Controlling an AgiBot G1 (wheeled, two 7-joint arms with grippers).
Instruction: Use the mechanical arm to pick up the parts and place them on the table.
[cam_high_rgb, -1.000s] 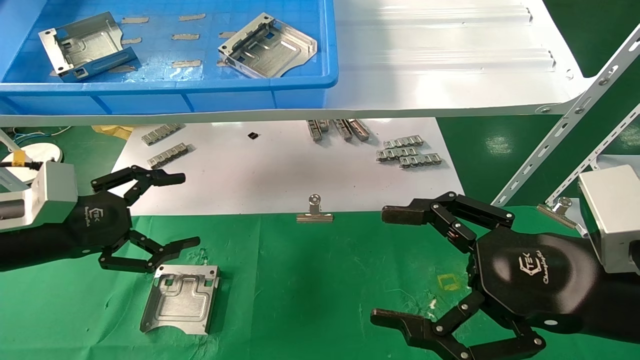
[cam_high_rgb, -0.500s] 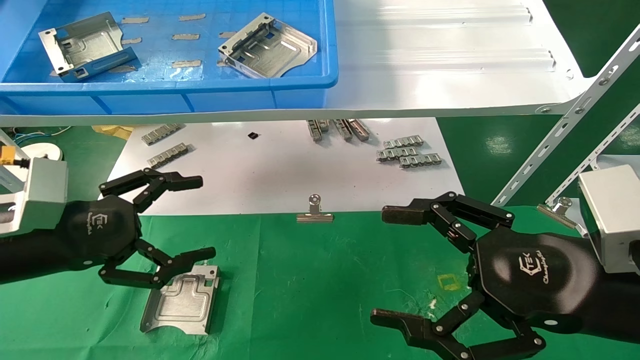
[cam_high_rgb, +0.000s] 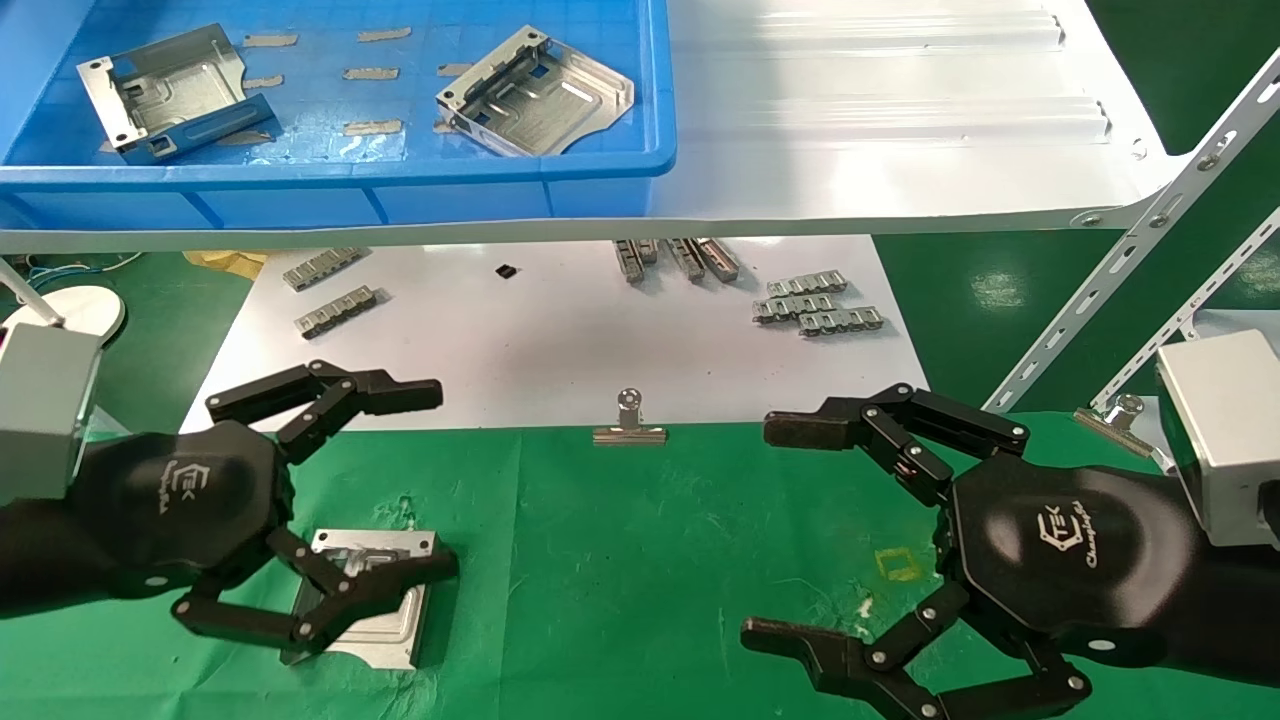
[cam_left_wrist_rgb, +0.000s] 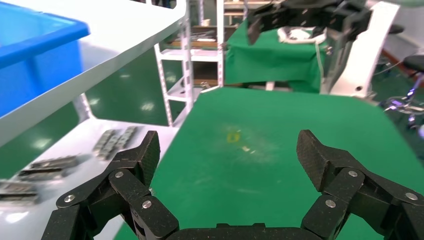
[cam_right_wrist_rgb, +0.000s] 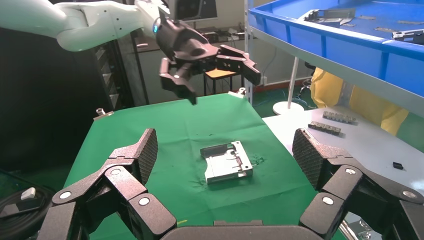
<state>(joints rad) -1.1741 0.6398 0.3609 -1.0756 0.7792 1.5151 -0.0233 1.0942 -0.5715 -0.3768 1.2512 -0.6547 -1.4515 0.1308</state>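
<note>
Hovering above the silvery stamped sheet-metal plate (cam_high_rgb: 362, 597) lying flat on the green-cloth table (cam_high_rgb: 640, 560), the left black jointed-finger hand (cam_high_rgb: 330, 500) has fingers spread, grasping nothing; the right wrist view shows clear air between them. Two more plates (cam_high_rgb: 165, 90) (cam_high_rgb: 535, 92) sit in the blue plastic tray (cam_high_rgb: 400, 190) on the shelf. Right black hand (cam_high_rgb: 860, 530) idles splayed over the cloth. Judgement: plate is stiff, light, slick; pinch across opposite bent-up edges.
</note>
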